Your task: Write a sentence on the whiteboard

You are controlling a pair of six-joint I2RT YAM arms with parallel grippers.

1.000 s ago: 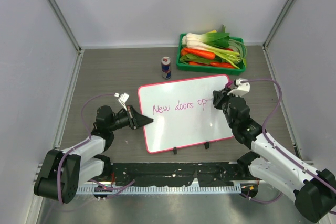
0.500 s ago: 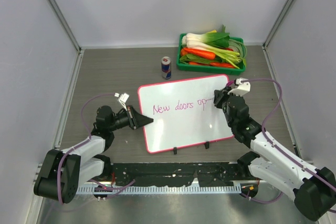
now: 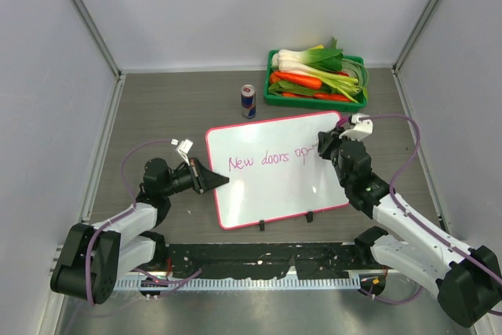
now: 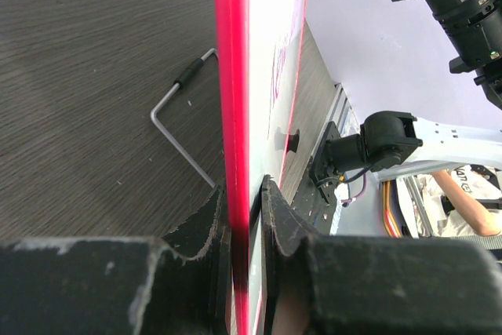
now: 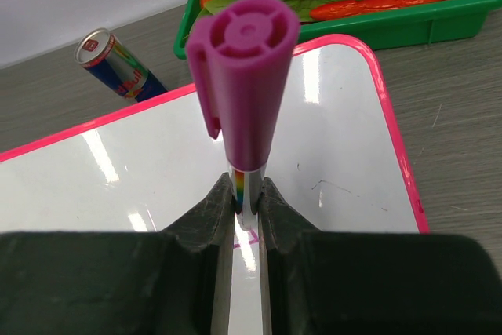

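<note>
The whiteboard (image 3: 274, 186), white with a pink-red frame and two black feet, lies at the table's middle. Pink cursive on it (image 3: 267, 160) reads "New doors op". My left gripper (image 3: 216, 180) is shut on the board's left edge; the left wrist view shows the red frame (image 4: 233, 115) edge-on between the jaws. My right gripper (image 3: 323, 149) is shut on a marker with a purple cap (image 5: 244, 76), its tip on the whiteboard (image 5: 329, 154) at the end of the writing. The tip itself is hidden by the fingers.
A blue and silver drink can (image 3: 249, 100) stands just behind the board. A green tray (image 3: 272, 98) of vegetables sits at the back right. A bent metal rod (image 4: 176, 127) lies on the table under the board. Grey walls enclose the table.
My right gripper has moved slightly up and left with the marker, extending the stroke after "op". The left arm has not moved.
</note>
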